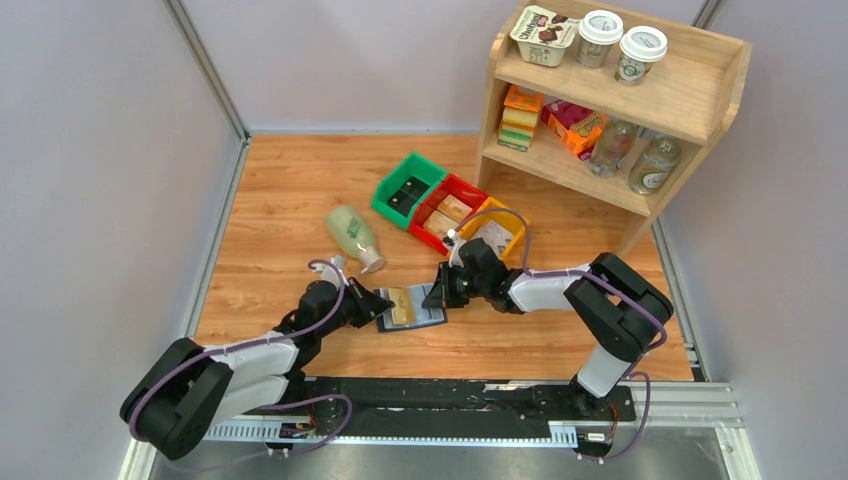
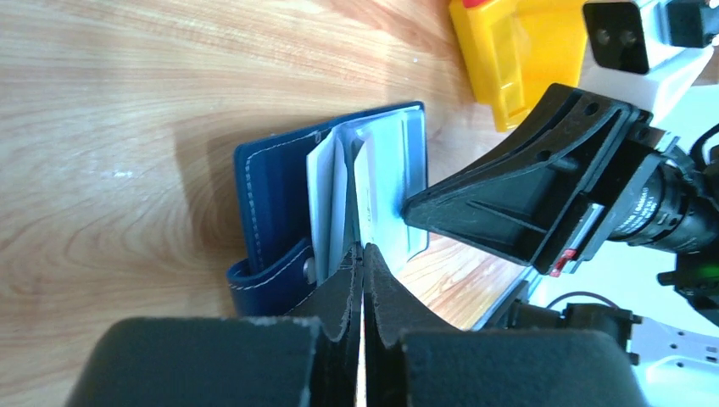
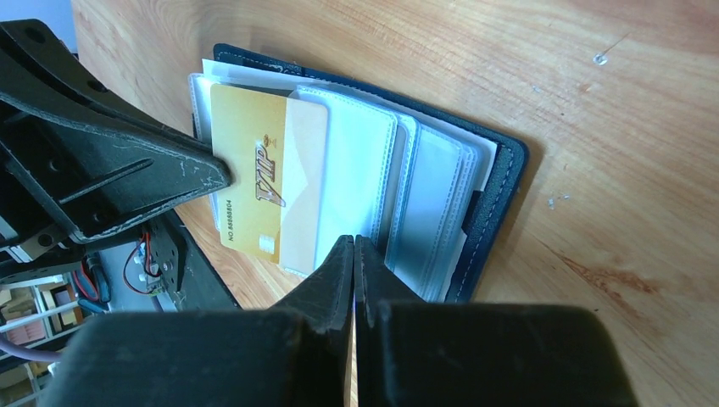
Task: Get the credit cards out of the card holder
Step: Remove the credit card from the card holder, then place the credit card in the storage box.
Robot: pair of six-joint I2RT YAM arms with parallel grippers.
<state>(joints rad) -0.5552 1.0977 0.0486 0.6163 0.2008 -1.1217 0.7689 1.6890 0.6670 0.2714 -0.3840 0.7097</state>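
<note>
The navy card holder (image 1: 432, 320) lies open on the wooden table between the two arms, its pale clear sleeves (image 3: 424, 195) fanned out. A gold credit card (image 3: 250, 186) marked VIP sticks partly out of a sleeve. My left gripper (image 2: 363, 250) is shut on that card's outer edge, and from its own wrist the card (image 2: 360, 199) shows edge-on. In the right wrist view the left fingertip (image 3: 212, 174) touches the card's edge. My right gripper (image 3: 353, 242) is shut, and its tip (image 2: 409, 208) presses on the sleeves of the holder (image 2: 271, 195).
Green (image 1: 408, 188), red (image 1: 447, 212) and yellow (image 1: 495, 232) bins stand in a row just behind the right gripper. A pale bottle (image 1: 354, 236) lies on its side behind the left gripper. A wooden shelf (image 1: 620, 90) with packets and cups stands at the back right.
</note>
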